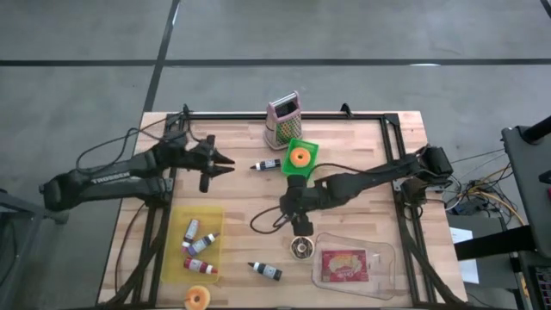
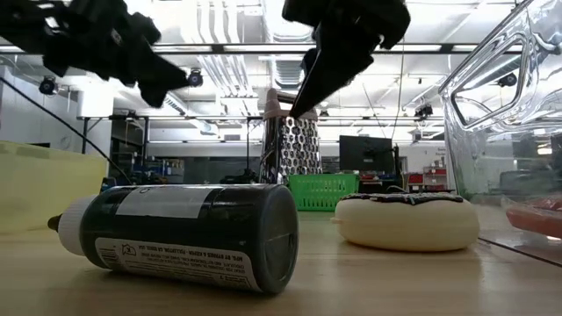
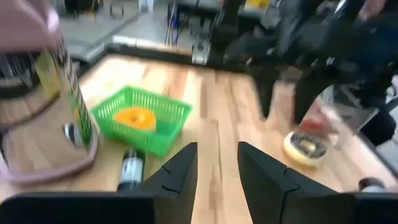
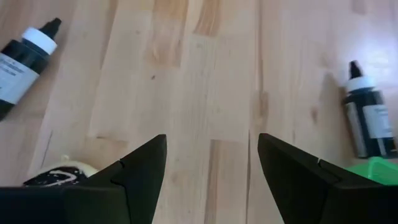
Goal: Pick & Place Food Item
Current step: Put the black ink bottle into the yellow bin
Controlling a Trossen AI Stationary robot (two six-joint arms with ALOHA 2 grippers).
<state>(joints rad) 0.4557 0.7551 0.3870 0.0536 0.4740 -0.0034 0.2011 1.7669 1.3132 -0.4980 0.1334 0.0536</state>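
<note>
Doughnut (image 1: 302, 248), chocolate-topped, lies on my butcher-block table (image 1: 241, 194) beside the clear tray (image 1: 383, 269). Just above it my right gripper (image 1: 300, 226) hangs released, empty. Farther back sit the green basket (image 1: 307, 151) and grater (image 1: 282, 121); my left gripper (image 1: 225, 163) hovers part-open, holding nothing. Grey concrete floor surrounds everything.

Two dark, slender jointed arms trail black cables; the left arm (image 1: 103, 179) carries white lettering, seemingly "TROSSEN".
</note>
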